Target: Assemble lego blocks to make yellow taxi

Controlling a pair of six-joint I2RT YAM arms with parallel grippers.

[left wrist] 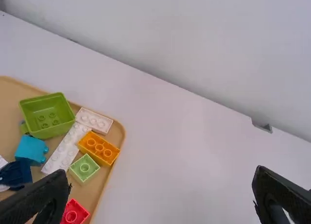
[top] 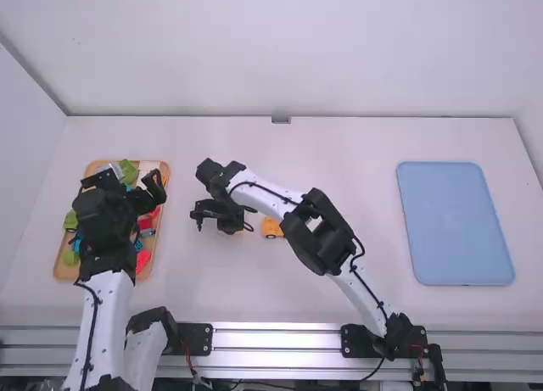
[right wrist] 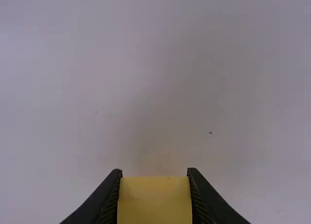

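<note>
We see the yellow block [right wrist: 154, 200] grasped between both fingers of the right gripper [top: 229, 223], left of the table's middle; we cannot tell whether it touches the white table [top: 356, 162]. Near it, to the right, lies an orange-yellow piece [top: 271, 228]. Our left gripper [top: 124, 181], fingers spread and holding nothing, hangs above the tan tray [top: 64, 270] of coloured blocks.

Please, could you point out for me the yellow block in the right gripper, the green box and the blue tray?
Yellow block [right wrist: 155, 200], right wrist view: middle of its visible face.
Green box [left wrist: 48, 120], left wrist view: its inner floor.
Blue tray [top: 455, 223], high view: its bare middle.
</note>
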